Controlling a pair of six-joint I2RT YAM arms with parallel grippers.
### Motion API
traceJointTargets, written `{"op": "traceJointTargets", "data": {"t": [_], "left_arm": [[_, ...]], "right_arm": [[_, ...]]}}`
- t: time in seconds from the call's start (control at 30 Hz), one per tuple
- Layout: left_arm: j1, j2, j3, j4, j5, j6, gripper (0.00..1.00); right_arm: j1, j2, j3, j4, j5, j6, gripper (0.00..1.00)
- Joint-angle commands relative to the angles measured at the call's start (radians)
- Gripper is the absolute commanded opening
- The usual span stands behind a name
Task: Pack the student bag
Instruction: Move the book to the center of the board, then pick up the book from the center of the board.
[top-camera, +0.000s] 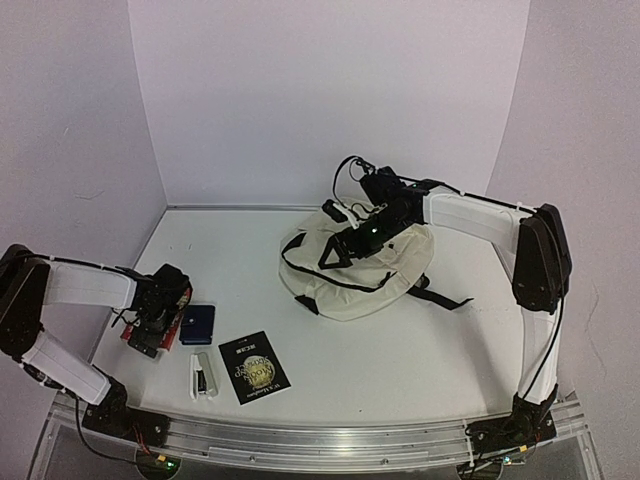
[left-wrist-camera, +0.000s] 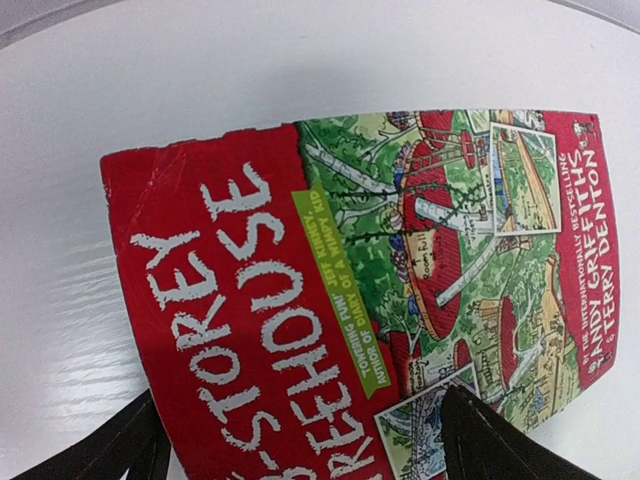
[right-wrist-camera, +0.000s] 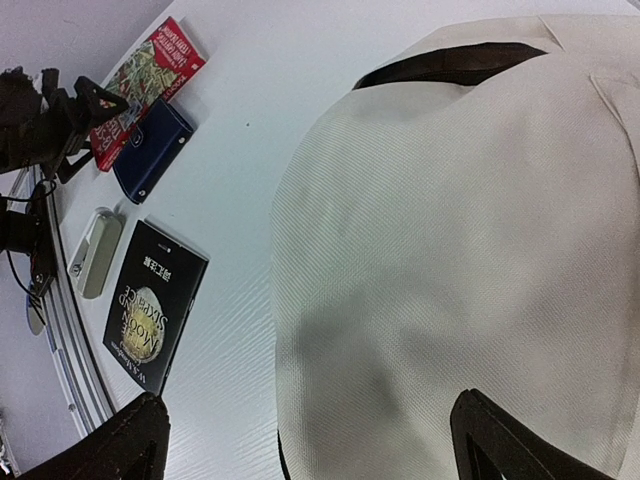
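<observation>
seen from above, packing looks barely begun: nothing visibly in the bag, four things out on the table (top-camera: 420, 350). at 8 o'clock the left gripper (top-camera: 152, 318) hangs over a red book (left-wrist-camera: 350, 280), jaws spread and straddling its near end, not pinching it. just right of it lie a blue case (top-camera: 197, 323), a white stapler (top-camera: 203, 375) and a black book (top-camera: 255, 367). the bag (top-camera: 350, 285) slumps at 1 o'clock; whether it is unzipped i cannot tell. the right gripper (right-wrist-camera: 308, 410) hovers over it, jaws spread, holding nothing. count: one bag, two books, one case, one stapler.
</observation>
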Motion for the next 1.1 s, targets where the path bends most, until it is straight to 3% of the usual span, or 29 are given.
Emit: {"op": "traceJointTargets", "data": {"t": [0.0,0.1,0.33,0.47,0.73,1.07], "left_arm": [[0.058,0.152,-0.003,0.363,0.229,0.257,0.92],[0.091,0.255,0.044,0.484,0.354,0.415,0.89],[0.095,0.446,0.229,0.529,0.536,0.666,0.82],[0.094,0.368,0.247,0.518,0.530,0.759,0.83],[0.133,0.158,0.313,0.323,0.356,0.855,0.94],[0.357,0.186,0.294,0.400,0.467,0.848,0.93]], "right_arm": [[0.002,-0.055,0.012,0.006,-0.009,-0.003,0.98],[0.002,-0.059,0.011,0.003,-0.007,-0.004,0.98],[0.002,-0.063,0.011,-0.002,-0.007,-0.005,0.98],[0.002,-0.052,0.026,0.000,-0.028,0.014,0.98],[0.035,-0.005,0.105,0.000,-0.041,0.043,0.98],[0.087,0.072,0.220,0.007,-0.032,0.095,0.97]]}}
